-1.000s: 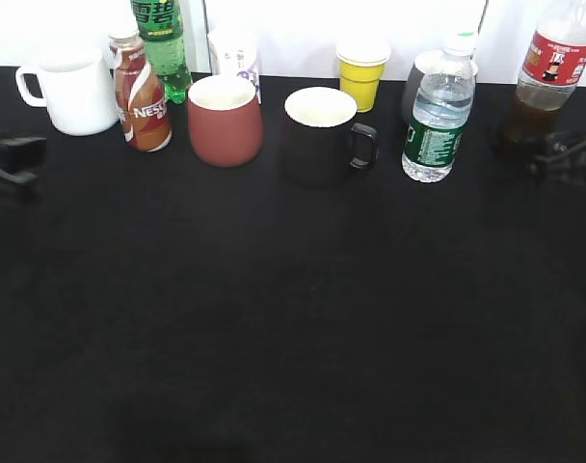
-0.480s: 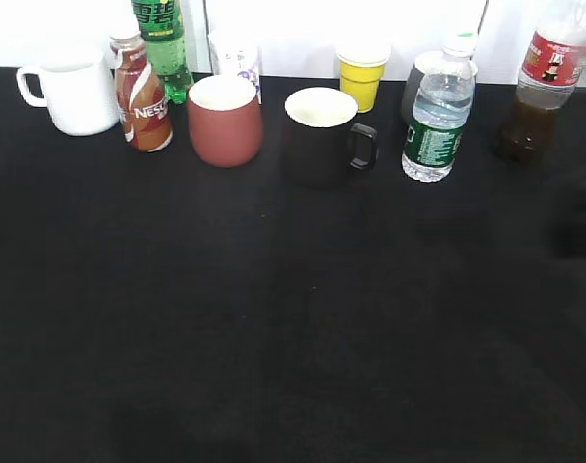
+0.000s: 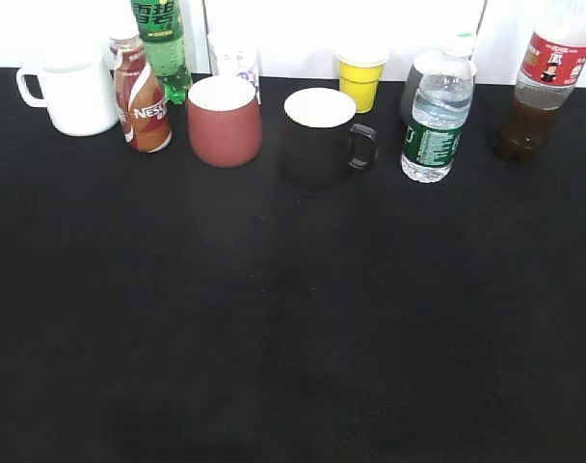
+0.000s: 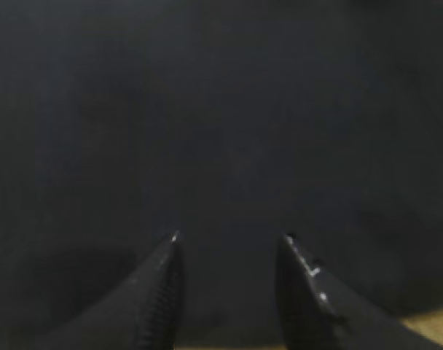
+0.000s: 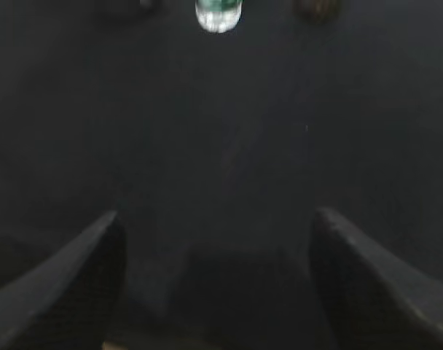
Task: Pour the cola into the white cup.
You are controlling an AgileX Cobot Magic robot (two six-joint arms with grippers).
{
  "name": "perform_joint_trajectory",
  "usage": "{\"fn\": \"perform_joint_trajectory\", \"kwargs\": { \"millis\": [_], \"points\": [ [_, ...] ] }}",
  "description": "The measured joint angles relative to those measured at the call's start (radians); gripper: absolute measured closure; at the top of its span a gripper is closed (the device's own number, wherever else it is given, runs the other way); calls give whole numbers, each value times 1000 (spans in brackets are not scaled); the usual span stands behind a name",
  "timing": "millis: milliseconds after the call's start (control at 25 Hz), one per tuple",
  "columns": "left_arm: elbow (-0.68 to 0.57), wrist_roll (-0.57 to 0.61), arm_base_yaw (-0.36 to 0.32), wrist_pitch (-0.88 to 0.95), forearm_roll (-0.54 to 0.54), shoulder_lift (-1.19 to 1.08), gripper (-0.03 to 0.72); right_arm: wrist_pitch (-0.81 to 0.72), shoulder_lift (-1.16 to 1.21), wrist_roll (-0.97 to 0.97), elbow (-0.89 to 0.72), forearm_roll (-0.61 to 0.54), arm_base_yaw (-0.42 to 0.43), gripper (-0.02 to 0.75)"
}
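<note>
The cola bottle (image 3: 542, 82), tall and clear with a red label and dark drink, stands at the back right of the black table. Its base shows faintly at the top of the right wrist view (image 5: 318, 7). The white cup (image 3: 76, 95), a plain mug with its handle to the left, stands at the back left. Neither gripper shows in the exterior view. My left gripper (image 4: 231, 237) is open and empty over bare black cloth. My right gripper (image 5: 216, 215) is wide open and empty, well short of the bottles.
Along the back stand a brown Nestle bottle (image 3: 142, 96), a green bottle (image 3: 162, 43), a maroon cup (image 3: 225, 120), a printed paper cup (image 3: 236, 56), a black mug (image 3: 321, 135), a yellow cup (image 3: 360, 77) and a water bottle (image 3: 437, 116), which also shows in the right wrist view (image 5: 218, 14).
One second ago both grippers showed at the left and right edges of the exterior view. Both have since drawn back out of that view. The objects have not moved.
</note>
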State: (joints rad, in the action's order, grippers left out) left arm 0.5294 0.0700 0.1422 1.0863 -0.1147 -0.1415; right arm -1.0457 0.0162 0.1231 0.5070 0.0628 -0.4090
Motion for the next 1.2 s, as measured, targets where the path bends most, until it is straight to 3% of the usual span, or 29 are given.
{"fn": "perform_joint_trajectory", "kwargs": {
  "millis": [600,680,800,840,1200],
  "points": [
    [-7,1,-3,-21,0,3,408,3,0,-18,-1,4,7,145],
    [-8,2,-48,-22,0,54,407,3,-1,-18,-1,3,122,145],
    [-9,2,-84,-21,0,146,413,3,-2,-19,-1,3,420,145],
    [-9,2,-84,-21,0,148,425,3,-18,-19,-2,3,473,145],
    [-9,2,-84,-21,0,148,454,4,-25,-21,-2,3,497,145]
  ]
}}
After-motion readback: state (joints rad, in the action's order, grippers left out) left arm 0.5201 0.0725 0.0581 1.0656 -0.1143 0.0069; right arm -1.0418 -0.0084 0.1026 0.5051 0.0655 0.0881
